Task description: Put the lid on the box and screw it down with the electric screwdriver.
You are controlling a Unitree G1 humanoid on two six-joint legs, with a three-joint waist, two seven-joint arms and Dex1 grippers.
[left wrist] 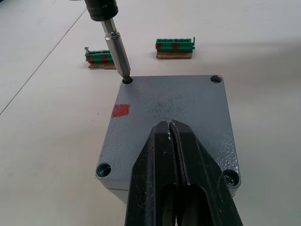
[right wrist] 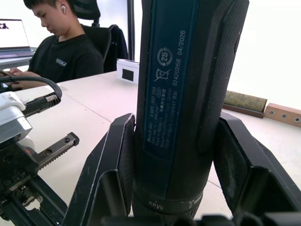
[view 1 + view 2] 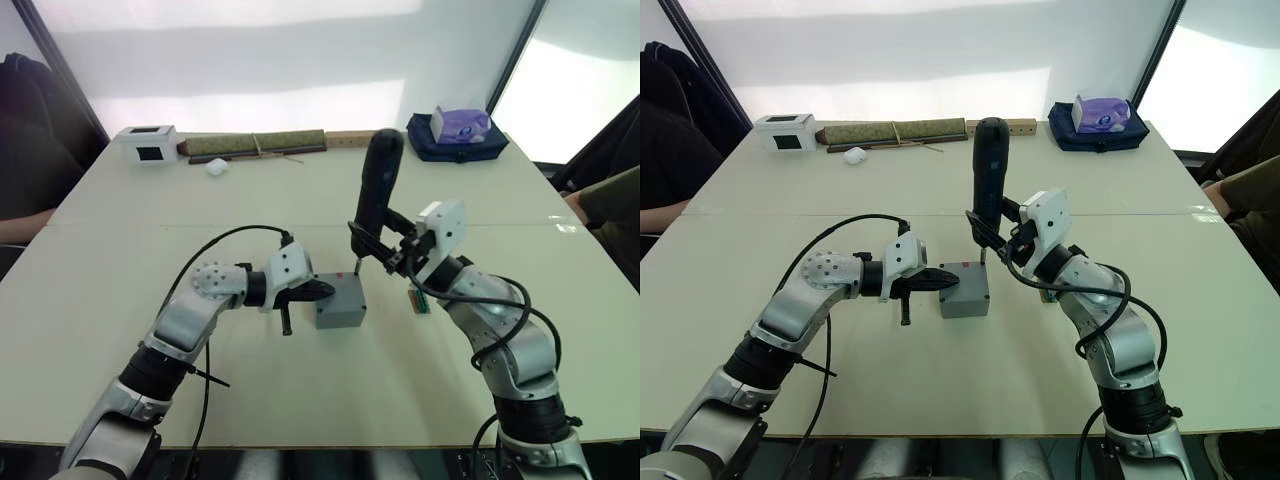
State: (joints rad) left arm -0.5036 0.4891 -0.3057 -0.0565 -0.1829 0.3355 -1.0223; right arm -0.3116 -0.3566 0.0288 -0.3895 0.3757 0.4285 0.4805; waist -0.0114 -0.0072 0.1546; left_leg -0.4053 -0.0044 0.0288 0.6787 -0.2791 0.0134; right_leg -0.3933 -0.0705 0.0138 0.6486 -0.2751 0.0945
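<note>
**Screwdriver bit in a corner hole of the lidded box**

The right end effector (image 3: 992, 238) is clamped on the electric screwdriver (image 3: 990, 165), its two black fingers (image 2: 120, 155) pressing either side of the dark barrel and holding the tool nearly upright. The metal bit (image 1: 118, 54) reaches down into one corner screw hole of the lid (image 1: 174, 117), which lies flat on the box (image 3: 964, 291). The left end effector (image 1: 175, 146) has its fingers together, and their tips rest on the lid's top near the edge facing that arm. A small red mark (image 1: 120, 110) sits on the lid near the bit.

The barrel's label shows a recycling mark with "25", a crossed-out bin and the print "624203156 04/2026"; smaller lines beside it are too fine to read, and the collar seems to read "Max".

The box stands mid-counter (image 3: 300, 400). Just to the right of it lie two green strips (image 1: 174, 45). At the counter's far edge are a white box (image 3: 148, 144) and a purple tissue box (image 3: 460, 124). A person (image 2: 61, 47) sits across the room.
</note>
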